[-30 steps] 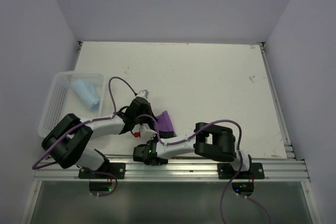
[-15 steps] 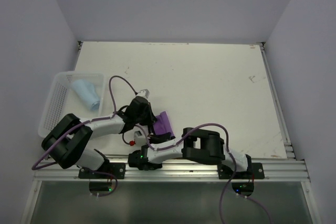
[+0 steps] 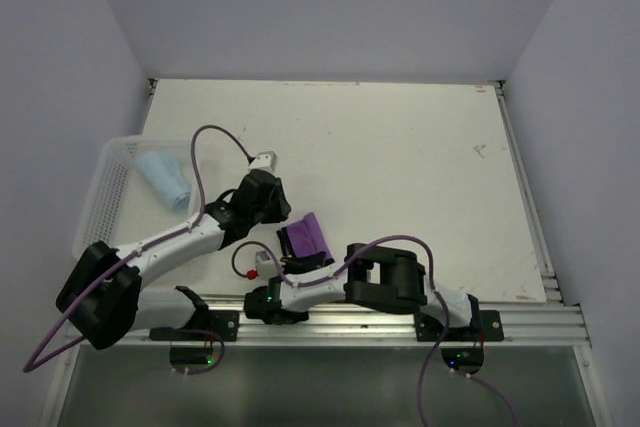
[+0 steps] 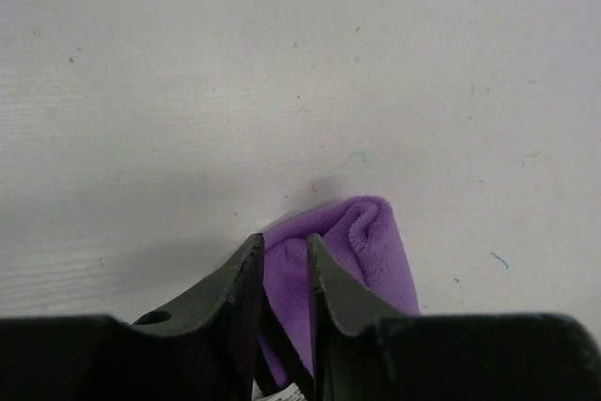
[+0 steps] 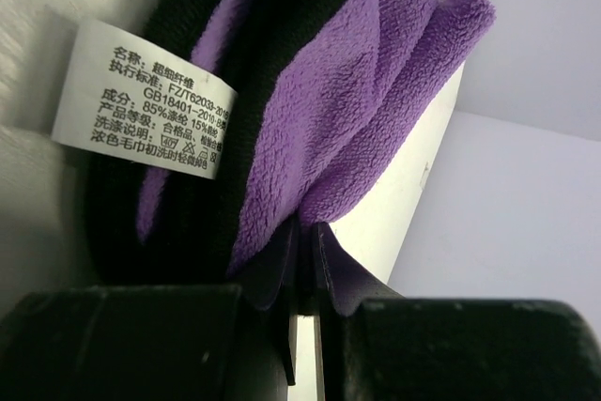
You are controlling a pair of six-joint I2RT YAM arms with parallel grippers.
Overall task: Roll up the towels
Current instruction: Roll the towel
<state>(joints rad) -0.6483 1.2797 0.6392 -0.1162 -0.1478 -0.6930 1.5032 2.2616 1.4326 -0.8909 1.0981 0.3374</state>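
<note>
My left pincer (image 4: 284, 243) is nearly closed, with only a slit between the fingers. Purple pile fills that slit, but the pincer is raised above the dark towel (image 3: 305, 239), not holding it. My right pincer (image 5: 305, 227) is pressed together on one edge of the same towel, with the purple face nipped at its tips and the white tag (image 5: 141, 99) just beside them.

The towel lies as a short, loose bundle on the table (image 3: 400, 147), near the front edge and between my two wrists. Its layers look only lightly wound.

Several things could go wrong from here:
- I hold one small bundle from one end only, so any pull would draw the layers apart and undo the roll.
- If my right pincer lets go, the springy pile may flop open.
- If I lift instead of sliding, the inner turns could sag out.
- My wrists are crowded close together over the cloth, so a careless swing could knock one against the other or drag the bundle toward the edge.

The white mesh basket (image 3: 100, 207) sits well apart, at the left side of the table. The light blue towel (image 3: 163, 179) lies inside it, looking already rolled. I see nothing else in the basket.
</note>
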